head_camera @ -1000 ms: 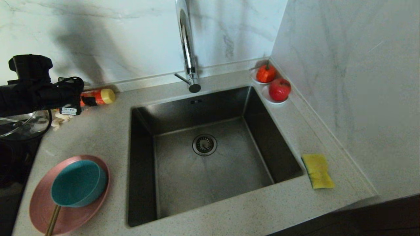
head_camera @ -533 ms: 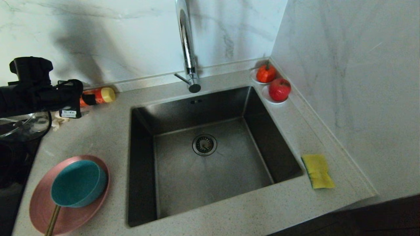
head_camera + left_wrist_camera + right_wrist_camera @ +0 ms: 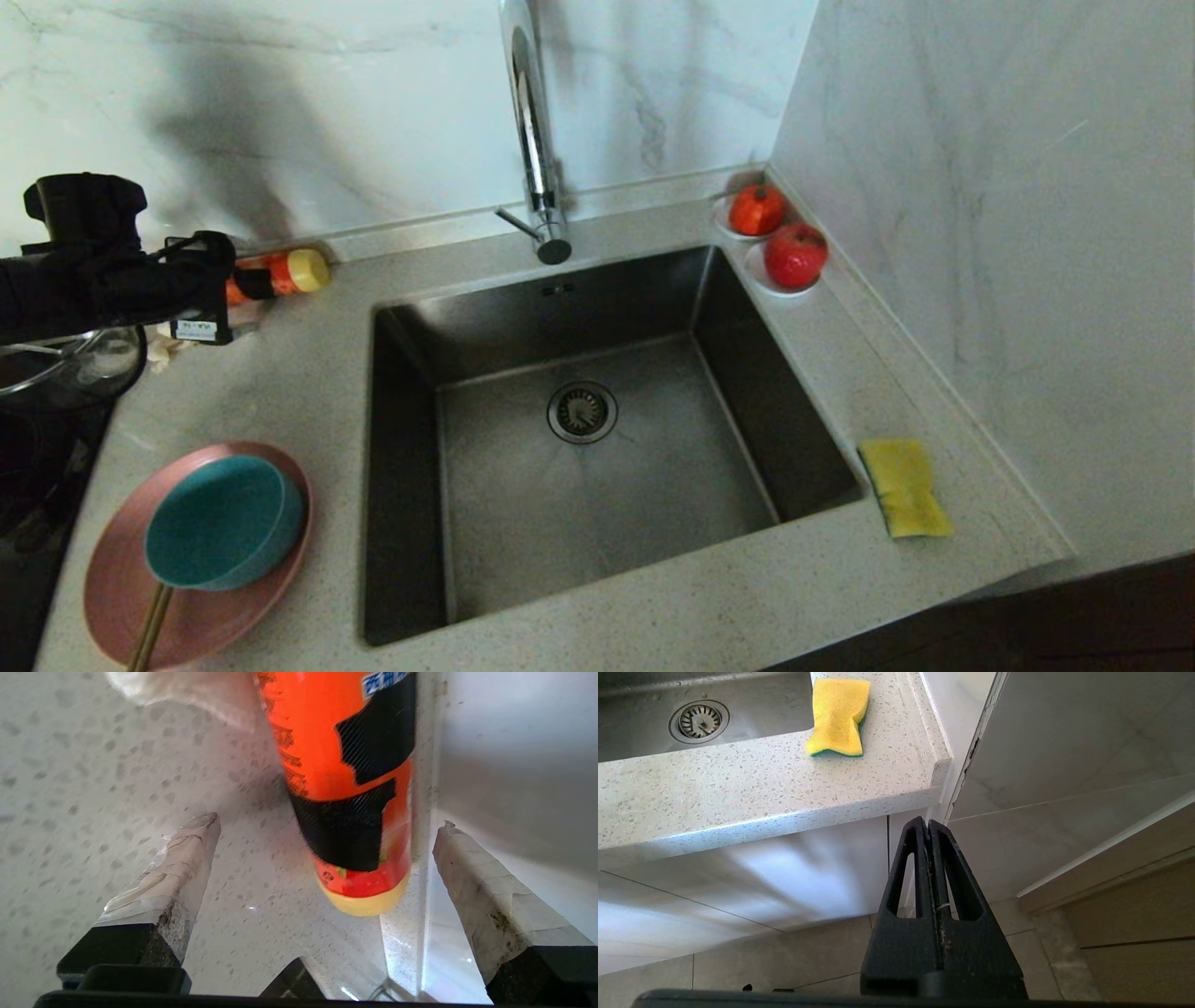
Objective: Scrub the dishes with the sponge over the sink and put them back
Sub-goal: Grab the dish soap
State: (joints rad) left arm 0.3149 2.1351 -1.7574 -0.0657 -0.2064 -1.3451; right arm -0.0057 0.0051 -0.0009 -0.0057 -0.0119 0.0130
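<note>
While the left gripper (image 3: 322, 826) gapes wide around an orange bottle (image 3: 280, 276) lying left of the sink (image 3: 579, 439), its blue patch's writing is unreadable. Bowl (image 3: 222, 521) and sticks (image 3: 149, 627) sit on the plate (image 3: 121, 597), left of the sink on the speckled counter (image 3: 308, 392). Right of it lies the sponge (image 3: 904, 485), clear of the marble walls (image 3: 980, 233). Below the counter, the right gripper (image 3: 930, 826) is pinched closed.

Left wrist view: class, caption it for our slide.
Open left gripper poised over the lying orange bottle on the speckled counter.
</note>
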